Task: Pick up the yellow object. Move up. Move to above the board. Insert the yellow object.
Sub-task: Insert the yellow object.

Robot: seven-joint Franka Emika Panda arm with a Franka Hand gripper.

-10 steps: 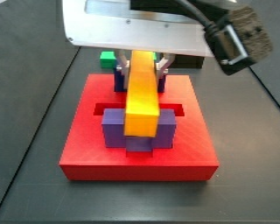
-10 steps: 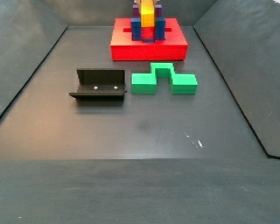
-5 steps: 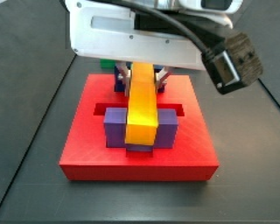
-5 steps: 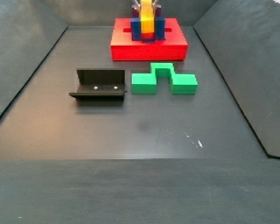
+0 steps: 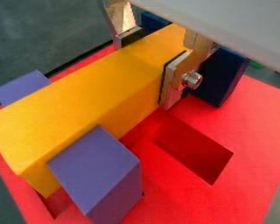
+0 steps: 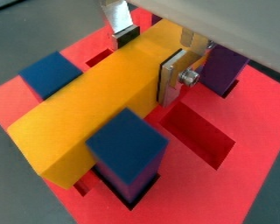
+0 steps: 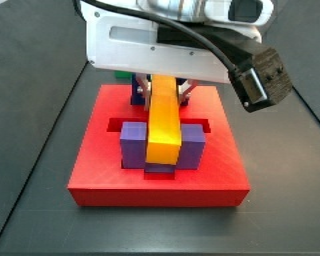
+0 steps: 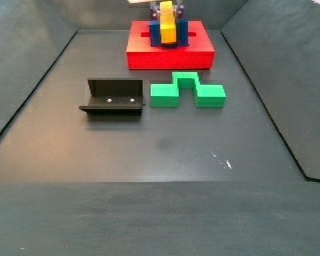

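No readable text, label or number appears on anything, though small markings may escape these views.

The pincer (image 7: 168, 88) hides the yellow object's (image 7: 163, 120) far end.

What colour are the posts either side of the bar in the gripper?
Purple posts, clearest in a side view, flanking the yellow bar in the gripper.

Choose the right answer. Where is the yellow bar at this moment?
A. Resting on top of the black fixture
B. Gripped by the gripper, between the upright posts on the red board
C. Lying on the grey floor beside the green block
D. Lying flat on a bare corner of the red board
B. In a wrist view the gripper clamps the yellow bar, which lies between the purple posts on the red board.
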